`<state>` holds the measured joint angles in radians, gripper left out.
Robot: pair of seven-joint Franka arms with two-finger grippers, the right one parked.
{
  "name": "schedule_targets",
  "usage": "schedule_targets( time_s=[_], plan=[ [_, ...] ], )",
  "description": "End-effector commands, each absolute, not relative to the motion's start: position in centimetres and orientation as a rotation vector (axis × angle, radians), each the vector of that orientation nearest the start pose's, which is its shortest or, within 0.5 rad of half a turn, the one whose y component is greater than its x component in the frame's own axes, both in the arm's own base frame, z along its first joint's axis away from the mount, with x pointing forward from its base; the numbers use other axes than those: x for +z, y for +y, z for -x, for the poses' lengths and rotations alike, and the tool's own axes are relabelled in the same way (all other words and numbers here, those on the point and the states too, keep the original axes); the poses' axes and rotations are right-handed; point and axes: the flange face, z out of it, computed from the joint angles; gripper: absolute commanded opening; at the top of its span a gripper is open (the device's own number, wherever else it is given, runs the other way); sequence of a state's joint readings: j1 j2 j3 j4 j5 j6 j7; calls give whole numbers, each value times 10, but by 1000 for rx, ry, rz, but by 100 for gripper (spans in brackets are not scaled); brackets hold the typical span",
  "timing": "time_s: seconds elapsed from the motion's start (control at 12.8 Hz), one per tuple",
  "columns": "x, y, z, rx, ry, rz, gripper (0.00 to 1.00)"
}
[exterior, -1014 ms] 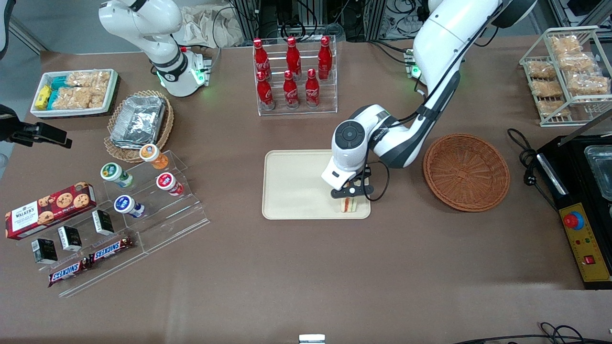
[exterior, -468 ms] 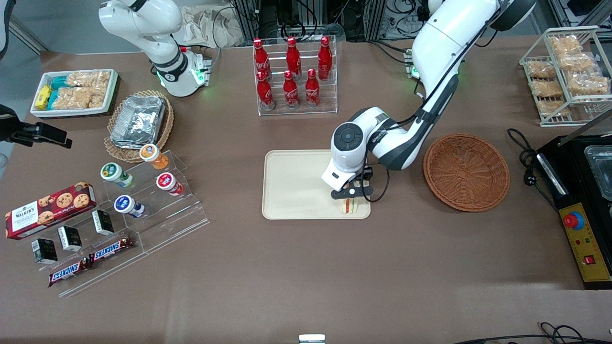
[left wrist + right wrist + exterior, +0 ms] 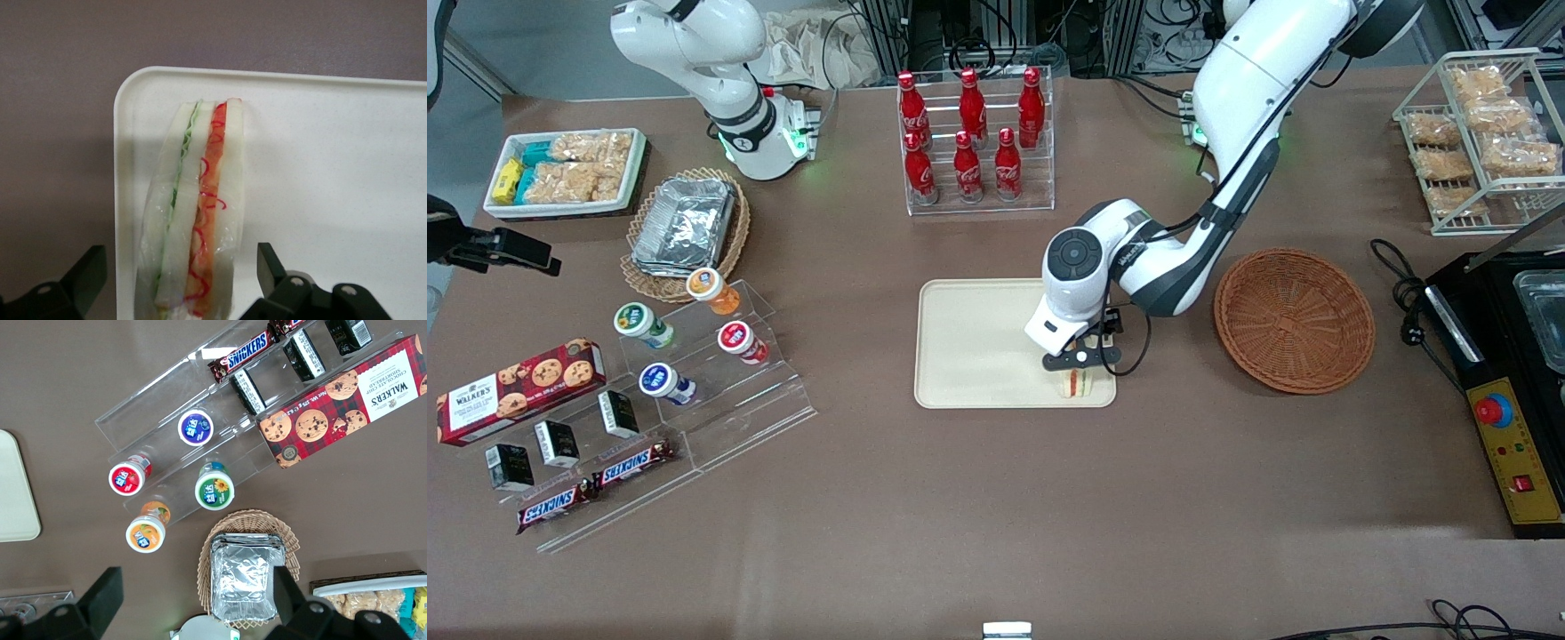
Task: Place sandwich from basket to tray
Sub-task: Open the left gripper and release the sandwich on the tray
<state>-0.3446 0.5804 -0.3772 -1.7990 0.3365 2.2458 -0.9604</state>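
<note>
Gripper (image 3: 180, 280) open astride sandwich (image 3: 197, 213)

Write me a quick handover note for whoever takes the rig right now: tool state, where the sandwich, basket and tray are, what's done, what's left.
Tool: open, hovering just above the sandwich, one finger on either side, not touching it.
Sandwich: standing on its edge on the tray, in the corner nearest the front camera on the basket's side, close to the rim.
Basket: empty, beside the tray toward the working arm's end of the table.
Done: sandwich is out of the basket, set on the tray and released.
Left: lift the arm straight up and clear without knocking the sandwich, which looks easy to tip.
</note>
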Motion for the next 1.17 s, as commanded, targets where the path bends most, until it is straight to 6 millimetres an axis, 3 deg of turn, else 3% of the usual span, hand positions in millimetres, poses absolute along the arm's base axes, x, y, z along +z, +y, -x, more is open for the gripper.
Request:
schedule_targets(
  time_s=[0.0,0.08,0.23,0.7,0.86,1.09],
  plan=[
    [245,-410,-504,-26,-112,3054,100],
    [253,-410,-507,-43,-122,3060,100],
    [295,-409,-515,-92,-159,3069,100],
    [491,-388,-515,-133,-367,3074,100],
    [540,-356,-522,-133,-447,3054,100],
    [595,-322,-505,-126,-425,3062,100]
  ],
)
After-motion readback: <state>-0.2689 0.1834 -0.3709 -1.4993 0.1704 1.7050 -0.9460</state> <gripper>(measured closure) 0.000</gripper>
